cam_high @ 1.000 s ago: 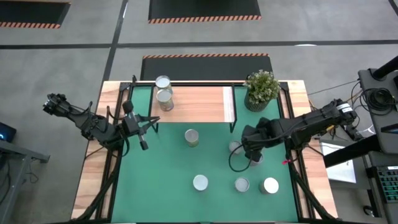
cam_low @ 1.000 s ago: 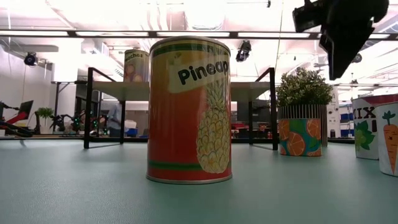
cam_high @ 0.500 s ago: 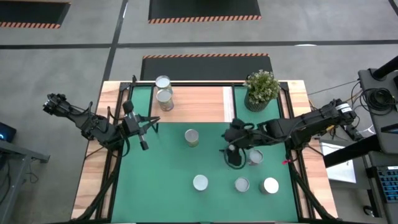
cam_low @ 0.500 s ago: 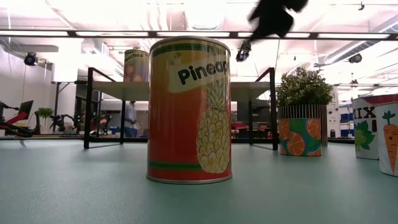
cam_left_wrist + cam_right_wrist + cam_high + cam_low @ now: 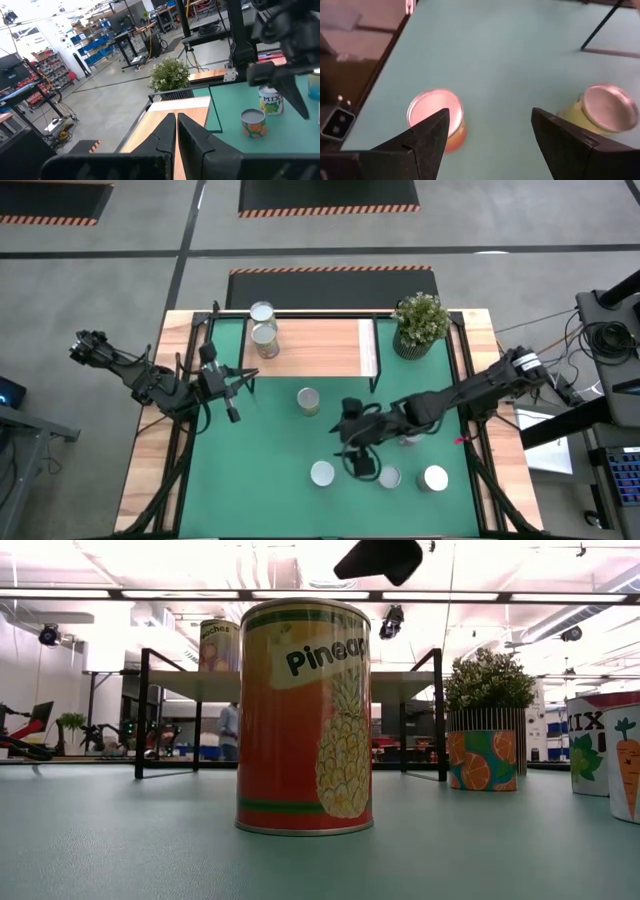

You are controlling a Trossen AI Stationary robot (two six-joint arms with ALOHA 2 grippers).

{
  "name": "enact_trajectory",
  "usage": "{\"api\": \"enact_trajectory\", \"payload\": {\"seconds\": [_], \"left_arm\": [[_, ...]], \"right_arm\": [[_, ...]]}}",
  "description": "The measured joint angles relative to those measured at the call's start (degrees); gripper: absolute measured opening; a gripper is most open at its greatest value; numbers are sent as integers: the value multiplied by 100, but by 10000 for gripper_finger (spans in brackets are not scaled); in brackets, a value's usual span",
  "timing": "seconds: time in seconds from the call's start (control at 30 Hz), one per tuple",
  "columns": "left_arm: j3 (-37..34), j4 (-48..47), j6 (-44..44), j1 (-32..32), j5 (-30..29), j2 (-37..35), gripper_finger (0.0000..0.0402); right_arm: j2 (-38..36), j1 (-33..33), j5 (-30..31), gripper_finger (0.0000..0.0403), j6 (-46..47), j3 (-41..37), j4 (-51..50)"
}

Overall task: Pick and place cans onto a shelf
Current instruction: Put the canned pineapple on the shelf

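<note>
2 cans [image 5: 263,326] sit on the shelf [image 5: 310,347] far beyond the empty, open-fingered right gripper [image 5: 362,464], whose arm partly hides a can beside it, while the left gripper [image 5: 236,386] rests clenched.

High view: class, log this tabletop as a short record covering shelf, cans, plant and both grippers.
shelf: low light-wood board on black legs, at the mat's far edge
cans on shelf: two silver-topped metal cans, left end
cans on green mat: six
plant: potted green plant, beside shelf's right end
left gripper: shut, empty, waiting near shelf's left end
right gripper: open, above the mat's near cans
</note>
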Motion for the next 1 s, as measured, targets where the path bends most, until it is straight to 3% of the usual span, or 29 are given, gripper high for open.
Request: {"api": "enact_trajectory", "payload": {"seconds": [0.17,0.37,0.53,1.0], "left_arm": [[0,4,-7,0,0,2,0],[0,4,-61,0,0,11,0],[0,3,-76,0,0,15,0],[0,-6,-85,0,2,17,0]], "right_arm": [[552,28,205,279,302,401,-108],[1252,57,199,327,213,1122,-818],[1655,93,-457,360,65,1734,-1477],[1979,104,-940,365,145,2005,-1805]]}}
